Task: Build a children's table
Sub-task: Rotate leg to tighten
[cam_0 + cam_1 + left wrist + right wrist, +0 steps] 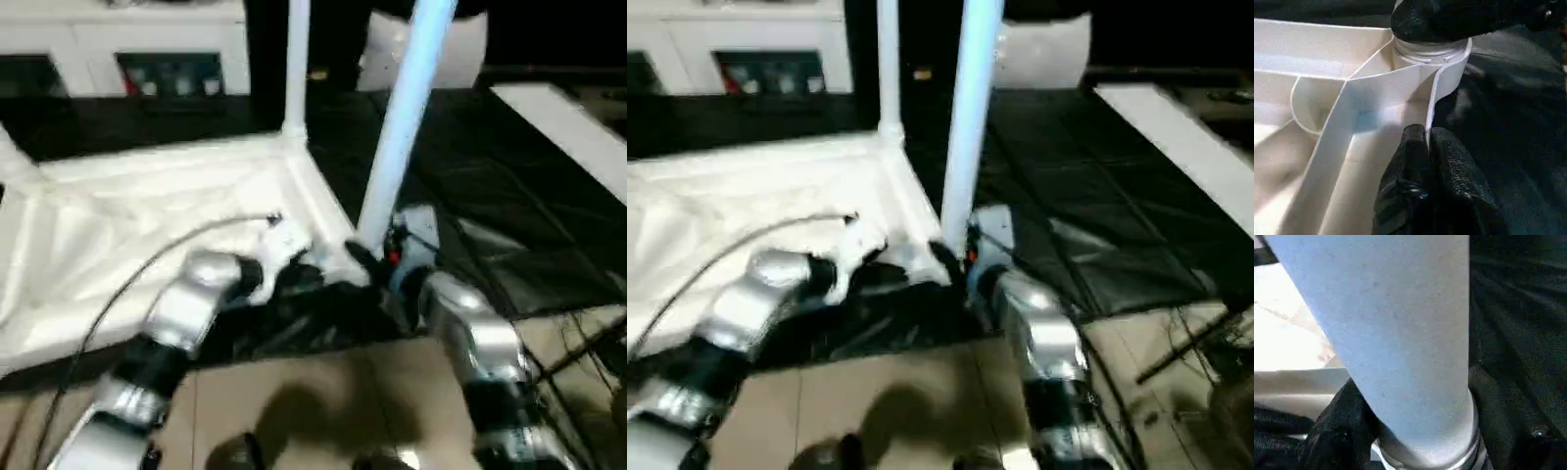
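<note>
The children's table top (147, 225) lies upside down on the black mat, ribbed underside up. One white leg (297, 59) stands upright in its far corner. A second leg (404, 117) rises, slightly tilted, from the near right corner socket (1430, 49). My right gripper (377, 262) is closed around this leg's base, and its black fingers (1337, 431) flank the tube. Just beside that socket, my left gripper (1428, 139) is shut on the top's thin rim wall (1437, 93).
The black mat (490, 196) stretches to the right of the table top. A long white board (578, 127) lies at the far right, and a white cabinet (118, 39) stands at the back. A grey cable (127, 284) arcs over my left forearm. Brown floor (313, 401) lies nearest me.
</note>
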You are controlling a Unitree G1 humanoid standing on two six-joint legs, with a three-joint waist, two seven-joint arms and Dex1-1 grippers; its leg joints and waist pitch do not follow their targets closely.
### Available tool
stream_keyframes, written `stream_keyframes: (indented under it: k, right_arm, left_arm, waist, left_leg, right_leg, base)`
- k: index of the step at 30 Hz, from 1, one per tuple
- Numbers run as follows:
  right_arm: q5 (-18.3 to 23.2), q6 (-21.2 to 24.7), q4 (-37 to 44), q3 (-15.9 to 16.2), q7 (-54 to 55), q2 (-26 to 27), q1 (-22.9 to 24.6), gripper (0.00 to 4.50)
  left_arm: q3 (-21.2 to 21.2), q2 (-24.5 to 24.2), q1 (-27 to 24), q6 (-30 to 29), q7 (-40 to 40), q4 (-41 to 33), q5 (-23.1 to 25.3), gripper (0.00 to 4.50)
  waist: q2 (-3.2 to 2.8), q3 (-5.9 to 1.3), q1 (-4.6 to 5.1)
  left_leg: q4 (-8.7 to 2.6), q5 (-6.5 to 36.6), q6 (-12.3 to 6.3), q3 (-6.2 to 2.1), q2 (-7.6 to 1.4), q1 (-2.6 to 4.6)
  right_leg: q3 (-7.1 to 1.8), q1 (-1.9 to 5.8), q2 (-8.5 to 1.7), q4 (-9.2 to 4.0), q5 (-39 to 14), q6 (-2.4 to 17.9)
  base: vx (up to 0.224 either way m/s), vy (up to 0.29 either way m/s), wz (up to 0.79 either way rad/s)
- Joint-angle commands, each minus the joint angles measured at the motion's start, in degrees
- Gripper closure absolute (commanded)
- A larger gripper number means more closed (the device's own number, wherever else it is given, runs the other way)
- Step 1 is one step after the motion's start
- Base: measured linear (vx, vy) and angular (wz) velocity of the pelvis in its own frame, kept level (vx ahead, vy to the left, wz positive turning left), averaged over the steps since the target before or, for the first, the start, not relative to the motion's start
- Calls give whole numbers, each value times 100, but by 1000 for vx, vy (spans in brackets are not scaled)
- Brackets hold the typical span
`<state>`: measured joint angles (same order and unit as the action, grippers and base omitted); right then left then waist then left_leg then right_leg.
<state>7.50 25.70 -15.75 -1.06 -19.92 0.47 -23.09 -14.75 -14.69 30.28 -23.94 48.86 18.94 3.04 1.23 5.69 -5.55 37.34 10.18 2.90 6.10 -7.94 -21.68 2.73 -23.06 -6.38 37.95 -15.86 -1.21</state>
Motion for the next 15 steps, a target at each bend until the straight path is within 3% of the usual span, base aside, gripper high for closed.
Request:
stream_keyframes:
  k: [1,2,3,4,6,8,10,11,12,13,15]
  right_arm:
    - [242,138,-331,427,110,783,-160,199]
    - [198,5,-502,313,304,924,-275,199]
    - [163,-50,-539,298,346,951,-301,164]
    - [135,-101,-555,291,373,959,-308,143]
    - [49,-206,-560,289,430,968,-304,126]
    - [13,-409,-438,310,347,838,-219,105]
    - [-26,-544,-357,362,285,726,-172,84]
    - [-26,-544,-357,362,285,726,-172,84]
    - [-52,-625,-304,364,278,663,-143,67]
    - [-95,-730,-197,333,215,563,-77,67]
    - [-102,-899,129,264,11,287,124,38]
  left_arm:
    - [87,537,394,1,-838,-21,-5,450]
    - [159,582,445,-29,-1021,-3,58,450]
    - [176,587,454,-36,-1064,-5,75,450]
    - [183,576,453,-26,-1066,-9,79,450]
    - [177,531,438,9,-1031,-22,83,450]
    - [94,289,318,211,-635,-111,27,450]
    - [67,163,271,320,-450,-126,14,450]
    - [67,163,271,320,-450,-126,14,450]
    - [51,82,255,403,-334,-115,11,450]
    - [48,-30,239,555,-202,-74,25,450]
    - [20,-303,239,1076,145,56,36,450]
  waist:
    - [-38,-296,9]
    - [-119,-390,153]
    - [-207,-374,227]
    - [-213,-360,247]
    - [-157,-307,288]
    - [-102,-307,304]
    - [-104,-353,301]
    - [-90,-368,289]
    - [-77,-359,292]
    - [-64,-358,285]
    - [-74,-351,250]
  left_leg:
    - [-525,701,428,-189,-292,-95]
    - [-767,2078,704,-149,-443,235]
    - [-909,2735,694,-162,-449,160]
    - [-938,2917,642,-139,-447,161]
    - [-954,3339,470,-87,-416,175]
    - [-938,3200,371,-48,-365,125]
    - [-961,2689,287,-17,-379,97]
    - [-971,2253,224,19,-391,79]
    - [-974,2101,199,42,-393,71]
    - [-964,1966,158,90,-402,102]
    - [-952,2180,140,137,-411,131]
  right_leg:
    - [-204,390,-587,-913,-3601,706]
    - [-101,83,-65,-618,-1748,856]
    - [-60,215,-37,-545,-624,1065]
    - [-59,231,-62,-577,-507,1100]
    - [-61,224,-128,-743,-1190,979]
    - [-63,245,-252,-907,-2332,663]
    - [-69,295,-279,-941,-2182,610]
    - [-85,297,-268,-921,-1701,709]
    - [-97,285,-251,-906,-1507,764]
    - [-116,246,-231,-897,-1375,867]
    - [-129,189,-228,-926,-1714,855]
  base:
    - [48,41,-33]
    - [0,0,0]
    - [-77,61,-8]
    - [-75,16,3]
    - [0,0,0]
    - [0,0,0]
    - [0,0,0]
    - [0,0,0]
    - [0,0,0]
    - [0,0,0]
    - [0,0,0]
